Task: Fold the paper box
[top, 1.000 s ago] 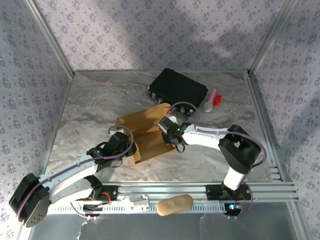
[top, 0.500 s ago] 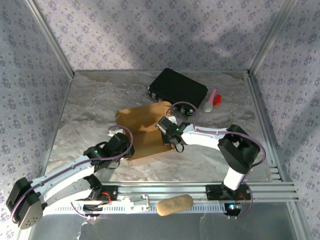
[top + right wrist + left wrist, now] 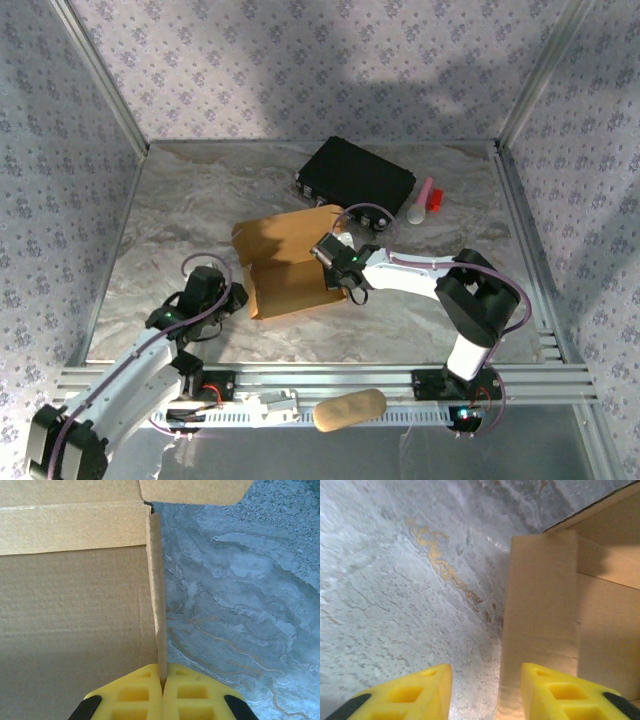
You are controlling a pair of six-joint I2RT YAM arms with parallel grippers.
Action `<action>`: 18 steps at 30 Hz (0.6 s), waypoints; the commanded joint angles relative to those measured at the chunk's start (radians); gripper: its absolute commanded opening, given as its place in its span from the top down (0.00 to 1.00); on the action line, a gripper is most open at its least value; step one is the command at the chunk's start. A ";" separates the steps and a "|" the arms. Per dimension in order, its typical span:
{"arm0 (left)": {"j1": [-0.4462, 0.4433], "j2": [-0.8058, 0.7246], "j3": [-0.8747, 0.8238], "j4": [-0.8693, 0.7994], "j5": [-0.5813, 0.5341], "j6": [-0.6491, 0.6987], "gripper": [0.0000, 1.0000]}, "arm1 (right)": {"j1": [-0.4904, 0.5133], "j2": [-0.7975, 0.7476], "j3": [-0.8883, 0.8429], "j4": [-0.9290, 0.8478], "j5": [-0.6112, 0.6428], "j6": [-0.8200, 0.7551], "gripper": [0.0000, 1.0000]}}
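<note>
The paper box [image 3: 290, 262] is tan cardboard, partly folded, lying in the middle of the table with its walls and flaps raised. My right gripper [image 3: 331, 262] is shut on the box's thin right side wall [image 3: 156, 595], with the yellow fingers [image 3: 134, 694] pinching its top edge. My left gripper [image 3: 228, 296] sits just left of the box, apart from it. In the left wrist view it [image 3: 486, 692] stands open and holds nothing. A cardboard flap [image 3: 540, 625] lies ahead of its right finger [image 3: 560, 695], bare table ahead of the left one.
A black case [image 3: 355, 178] lies at the back of the marbled table [image 3: 180, 200]. A pink, white and red object [image 3: 425, 202] rests to its right. A tan oblong piece [image 3: 350, 409] sits on the front rail. Patterned walls and metal posts enclose the table.
My left gripper has come off the box, opened wider and drawn back toward the near left. The box's near-left part has settled lower. The right gripper stays clamped on the side wall.
</note>
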 commanded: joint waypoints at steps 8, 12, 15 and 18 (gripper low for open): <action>0.024 0.173 -0.053 0.314 0.188 -0.009 0.59 | 0.008 0.007 0.028 -0.026 0.027 0.017 0.96; 0.019 0.174 -0.054 0.332 0.187 -0.013 0.59 | 0.008 0.010 0.034 -0.025 0.025 0.017 0.96; 0.003 0.178 -0.036 0.307 0.173 -0.001 0.59 | 0.009 0.015 0.039 -0.027 0.024 0.015 0.97; -0.014 0.208 -0.025 0.287 0.160 0.015 0.60 | 0.009 0.014 0.040 -0.027 0.025 0.015 0.97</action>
